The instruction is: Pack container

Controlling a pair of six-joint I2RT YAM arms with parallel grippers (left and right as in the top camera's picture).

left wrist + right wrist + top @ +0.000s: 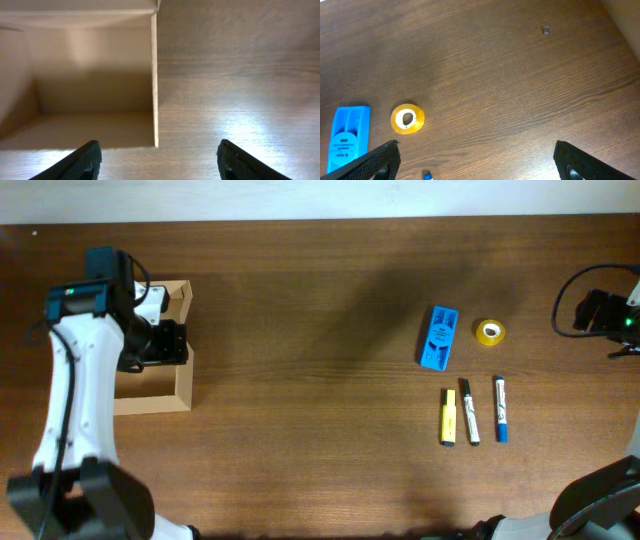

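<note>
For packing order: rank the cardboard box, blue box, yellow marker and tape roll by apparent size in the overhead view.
1. cardboard box, though partly hidden
2. blue box
3. yellow marker and tape roll: the marker is longer, the roll wider; too close to rank

No legible text in any view. Blue box (438, 338): pale printed marks on its top face, too small to read. Markers (469, 412): label bands on the barrels, likewise too small to read.
</note>
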